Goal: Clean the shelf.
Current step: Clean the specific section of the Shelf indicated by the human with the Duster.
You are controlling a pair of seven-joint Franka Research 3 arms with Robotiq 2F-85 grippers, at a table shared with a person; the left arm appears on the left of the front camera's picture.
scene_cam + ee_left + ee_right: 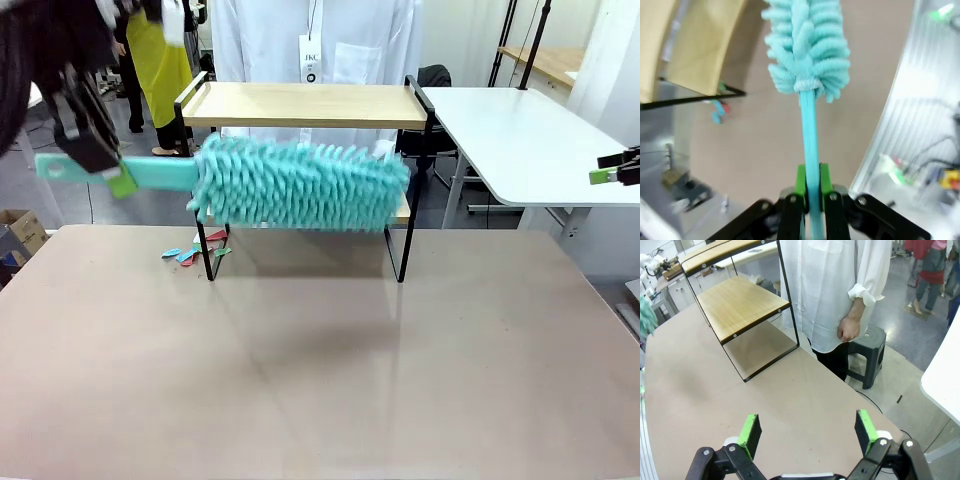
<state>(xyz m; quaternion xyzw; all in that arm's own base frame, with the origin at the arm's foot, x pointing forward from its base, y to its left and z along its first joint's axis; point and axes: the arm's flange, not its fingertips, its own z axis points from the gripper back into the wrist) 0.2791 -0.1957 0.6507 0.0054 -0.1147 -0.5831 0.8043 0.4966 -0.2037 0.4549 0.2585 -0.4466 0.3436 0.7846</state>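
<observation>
The shelf [300,104] stands at the far middle of the tan table, two wooden boards in a thin black frame. A teal fluffy duster [300,182] hangs level in front of its lower board, hiding most of that board. My left gripper [105,165] is shut on the duster's flat teal handle at the left; in the left wrist view the green pads [801,181] clamp the handle [811,140] and the duster head [807,45] points away. My right gripper [809,432] stands open and empty over the table's right end, with the shelf [737,302] off to its upper left.
A person in a white coat [320,45] stands behind the shelf, one hand [847,329] hanging down. Small red and blue scraps [195,252] lie on the table by the shelf's left foot. A white table [520,130] stands at the right, with a dark stool [872,347] on the floor.
</observation>
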